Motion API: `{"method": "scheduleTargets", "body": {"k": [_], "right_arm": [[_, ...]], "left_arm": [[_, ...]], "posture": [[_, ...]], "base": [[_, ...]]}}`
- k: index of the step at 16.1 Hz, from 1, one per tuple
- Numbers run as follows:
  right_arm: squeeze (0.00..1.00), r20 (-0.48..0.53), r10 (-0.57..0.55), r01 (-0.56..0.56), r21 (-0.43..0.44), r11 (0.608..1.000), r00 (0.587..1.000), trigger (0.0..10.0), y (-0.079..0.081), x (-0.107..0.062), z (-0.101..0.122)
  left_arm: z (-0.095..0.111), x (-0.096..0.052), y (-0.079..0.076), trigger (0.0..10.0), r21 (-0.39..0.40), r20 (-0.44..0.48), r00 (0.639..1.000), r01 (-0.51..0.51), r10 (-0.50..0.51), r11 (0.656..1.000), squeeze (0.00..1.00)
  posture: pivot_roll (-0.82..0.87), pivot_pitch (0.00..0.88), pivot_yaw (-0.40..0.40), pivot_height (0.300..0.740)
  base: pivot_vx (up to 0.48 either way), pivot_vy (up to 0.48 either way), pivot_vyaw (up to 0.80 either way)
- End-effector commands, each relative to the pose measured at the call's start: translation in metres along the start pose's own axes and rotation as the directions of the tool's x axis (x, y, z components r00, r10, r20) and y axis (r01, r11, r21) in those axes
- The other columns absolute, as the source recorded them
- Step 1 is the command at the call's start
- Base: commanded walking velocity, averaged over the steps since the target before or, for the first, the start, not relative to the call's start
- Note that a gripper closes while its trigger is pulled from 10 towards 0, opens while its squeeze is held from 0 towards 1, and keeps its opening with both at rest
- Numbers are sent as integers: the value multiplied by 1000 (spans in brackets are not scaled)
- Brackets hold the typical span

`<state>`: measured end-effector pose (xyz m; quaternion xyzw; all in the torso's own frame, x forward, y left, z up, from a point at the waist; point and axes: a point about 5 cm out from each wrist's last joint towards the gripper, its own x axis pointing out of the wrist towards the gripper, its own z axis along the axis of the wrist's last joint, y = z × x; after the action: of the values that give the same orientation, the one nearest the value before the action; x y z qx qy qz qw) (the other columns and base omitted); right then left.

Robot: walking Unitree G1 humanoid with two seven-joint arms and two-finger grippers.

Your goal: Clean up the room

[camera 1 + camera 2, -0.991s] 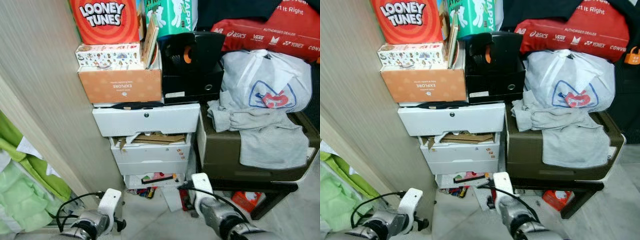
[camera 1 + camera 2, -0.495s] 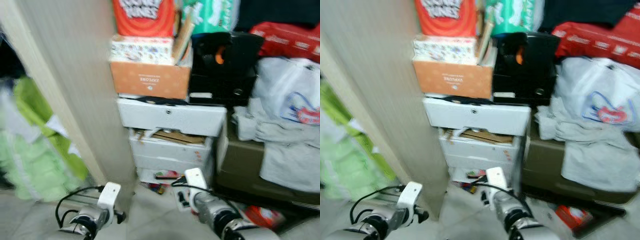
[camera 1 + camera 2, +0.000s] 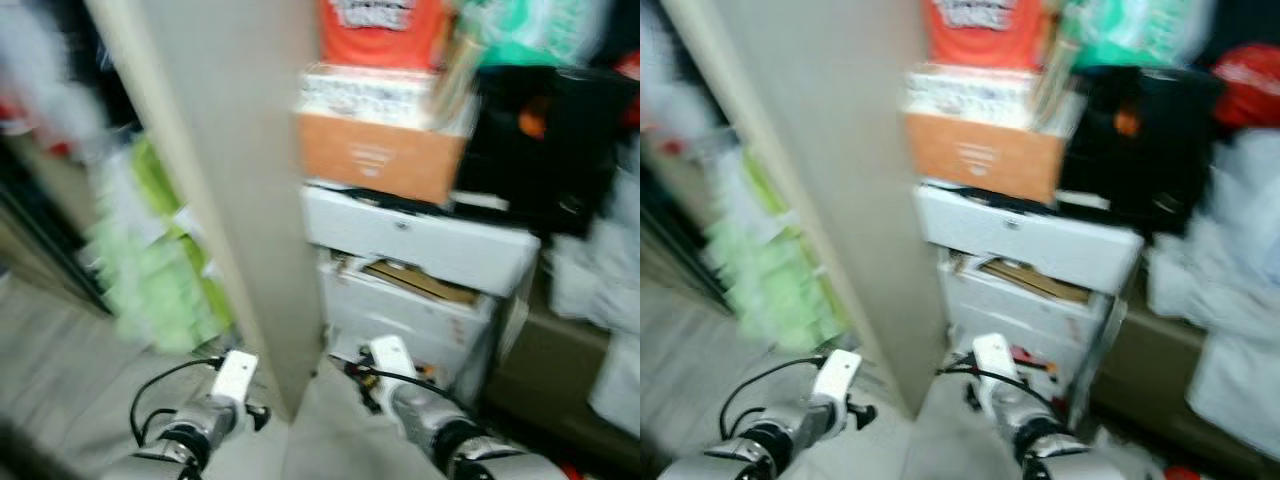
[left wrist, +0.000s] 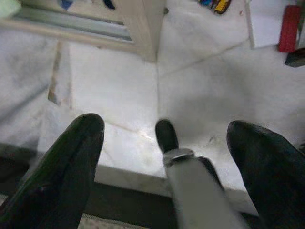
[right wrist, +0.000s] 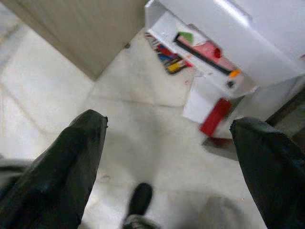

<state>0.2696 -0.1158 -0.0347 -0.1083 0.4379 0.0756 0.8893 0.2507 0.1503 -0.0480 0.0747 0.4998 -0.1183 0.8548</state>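
The head views are blurred. A stack of white drawers [image 3: 420, 250] stands beside a tall wooden panel [image 3: 230, 150], with an orange cardboard box [image 3: 380, 160] and a red box [image 3: 380, 25] on top. The lowest drawer [image 5: 205, 50] hangs open with pink and coloured items inside. On the floor below lie small colourful bits [image 5: 167, 59], a white sheet [image 5: 195, 107] and a red flat object [image 5: 214, 117]. My left gripper [image 4: 167, 128] hangs open over bare floor tiles. My right gripper [image 5: 167, 123] is open above the floor before the drawers, holding nothing.
Green bedding or cloth [image 3: 150, 270] lies left of the wooden panel. A black case [image 3: 560, 140] sits right of the orange box, with pale clothes [image 3: 1230, 300] further right. Grey tiled floor [image 4: 109, 81] runs under both arms.
The camera has swung left, so the drawers and boxes sit further right and the green cloth does too. Blur has grown. Both arms stay low.
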Motion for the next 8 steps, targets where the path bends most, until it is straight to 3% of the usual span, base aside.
{"method": "scheduleTargets", "body": {"k": [1,5,8], "right_arm": [[0,26,23,-23,-18,1000,999,10000,10,-1,10],[0,41,26,-25,-34,999,999,10000,11,-1,14],[0,48,43,-39,-70,997,998,10000,13,-1,16]], "left_arm": [[1,-2,10,10000,-3,12,999,-38,38,999,0],[6,-2,11,10000,-23,38,998,-42,42,999,0],[8,-2,11,10000,-14,49,998,-38,39,999,0]], "posture": [[-108,0,38,740],[-105,0,35,740],[-100,0,32,740]], "base": [[0,0,0],[0,0,0],[0,0,800]]}}
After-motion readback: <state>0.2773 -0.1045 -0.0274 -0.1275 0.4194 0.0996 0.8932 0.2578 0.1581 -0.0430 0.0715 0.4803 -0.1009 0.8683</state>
